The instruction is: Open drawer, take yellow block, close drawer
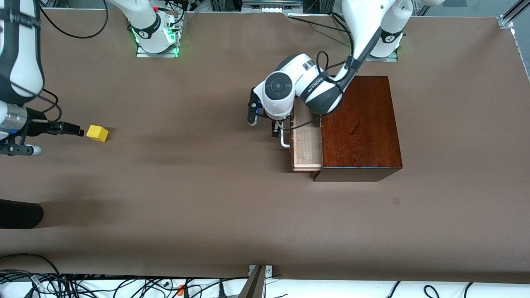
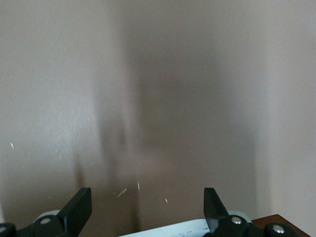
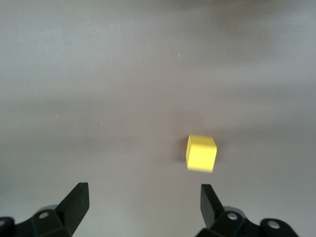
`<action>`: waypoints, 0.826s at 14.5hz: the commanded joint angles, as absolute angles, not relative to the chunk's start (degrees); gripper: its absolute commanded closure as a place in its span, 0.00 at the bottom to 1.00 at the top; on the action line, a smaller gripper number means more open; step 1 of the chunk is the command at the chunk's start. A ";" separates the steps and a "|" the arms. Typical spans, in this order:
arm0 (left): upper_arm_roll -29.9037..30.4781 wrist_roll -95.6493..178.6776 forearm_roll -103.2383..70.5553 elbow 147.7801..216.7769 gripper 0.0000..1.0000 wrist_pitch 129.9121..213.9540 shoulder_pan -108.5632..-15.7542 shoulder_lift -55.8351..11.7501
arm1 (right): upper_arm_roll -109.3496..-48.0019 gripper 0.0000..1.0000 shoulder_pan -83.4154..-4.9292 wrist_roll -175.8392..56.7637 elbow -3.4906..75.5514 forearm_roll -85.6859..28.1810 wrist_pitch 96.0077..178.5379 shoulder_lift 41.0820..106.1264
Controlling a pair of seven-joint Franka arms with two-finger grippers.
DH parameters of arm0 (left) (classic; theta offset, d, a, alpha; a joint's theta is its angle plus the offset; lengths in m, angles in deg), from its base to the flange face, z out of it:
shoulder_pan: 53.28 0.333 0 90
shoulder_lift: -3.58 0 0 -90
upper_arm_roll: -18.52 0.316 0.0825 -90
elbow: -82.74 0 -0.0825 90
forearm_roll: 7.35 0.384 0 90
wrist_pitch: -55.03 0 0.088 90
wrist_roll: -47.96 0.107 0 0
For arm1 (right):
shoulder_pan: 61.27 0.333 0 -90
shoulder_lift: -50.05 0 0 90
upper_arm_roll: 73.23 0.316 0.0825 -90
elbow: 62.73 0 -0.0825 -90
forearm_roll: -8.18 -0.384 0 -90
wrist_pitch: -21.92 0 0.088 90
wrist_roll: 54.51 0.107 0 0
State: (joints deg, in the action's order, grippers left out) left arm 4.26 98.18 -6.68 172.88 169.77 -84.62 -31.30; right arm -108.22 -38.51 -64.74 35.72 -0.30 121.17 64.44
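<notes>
The drawer (image 1: pixel 307 140) of the mahogany-coloured box (image 1: pixel 360 124) stands part way out, and its pale-wood tray shows empty. Its white bar handle (image 1: pixel 285 140) faces the right arm's end of the table. My left gripper (image 1: pixel 274 129) is open at the handle; in the left wrist view (image 2: pixel 145 207) the handle (image 2: pixel 173 228) shows low between the spread fingers, which do not grip it. The yellow block (image 1: pixel 97 133) lies on the bare table near the right arm's end. My right gripper (image 1: pixel 77 131) is open and empty high above the table, with the block (image 3: pixel 201 153) well below its fingertips (image 3: pixel 207 197).
The brown table top (image 1: pixel 207 186) stretches wide between the block and the box. A dark object (image 1: pixel 18 214) shows at the table's edge at the right arm's end, nearer the front camera. Cables lie along the front edge.
</notes>
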 commanded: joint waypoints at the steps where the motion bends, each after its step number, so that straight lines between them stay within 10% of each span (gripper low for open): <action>1: 4.46 99.82 -5.50 174.59 0.00 167.27 -82.38 -29.47 | -108.38 0.00 -35.17 -60.57 28.69 2.12 112.47 65.35; 12: 4.64 99.82 -5.50 174.50 0.00 161.73 -78.51 -27.97 | -107.94 0.00 -32.18 -53.63 27.01 4.93 108.84 59.02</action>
